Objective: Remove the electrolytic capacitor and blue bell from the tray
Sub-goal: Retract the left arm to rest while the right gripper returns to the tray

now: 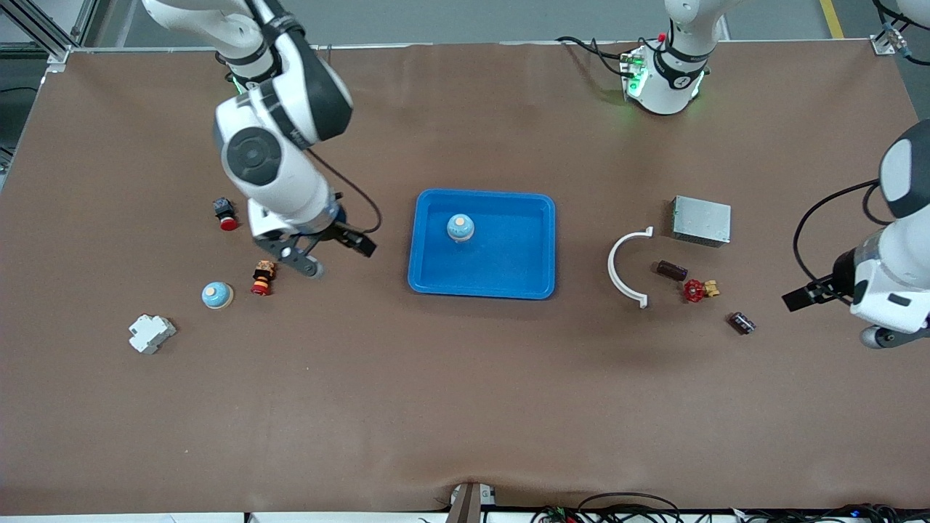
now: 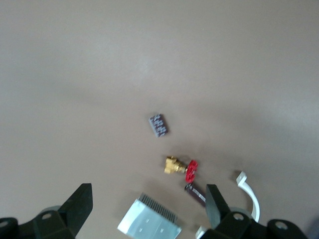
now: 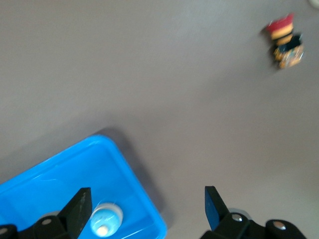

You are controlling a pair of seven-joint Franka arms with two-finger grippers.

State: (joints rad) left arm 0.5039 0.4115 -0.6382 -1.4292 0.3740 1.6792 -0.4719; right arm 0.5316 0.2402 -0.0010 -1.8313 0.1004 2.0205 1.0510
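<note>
The blue tray (image 1: pixel 541 250) sits mid-table, a shallow rectangle with rounded corners. It holds one thing: a pale blue bell (image 1: pixel 460 227) with a tan button on top, upright in the part of the tray toward the right arm's end and farther from the front camera.

The right gripper (image 1: pixel 305 260) hangs over bare table just beside the tray's edge toward the right arm's end, fingers spread wide and holding nothing. The left gripper (image 2: pixel 149 209) hovers over the table at the left arm's end, jaws likewise wide apart and empty.

A grey metal box (image 1: pixel 701 221) lies toward the left arm's end, with a white curved clip (image 1: pixel 623 267) beside it, nearer the tray. A white plastic block (image 1: pixel 151 333) lies at the right arm's end.

A second blue bell (image 1: pixel 216 295) rests on the table near that block. Beside it is a red-and-yellow push button (image 1: pixel 262 277); another, red-capped button (image 1: pixel 225 213) lies farther from the front camera.

One dark cylindrical capacitor (image 1: pixel 671 271) lies between the clip and a red-handled brass valve (image 1: pixel 698 290). Another capacitor (image 1: pixel 741 322), with pale markings on its sleeve, lies nearer the front camera than the valve.
</note>
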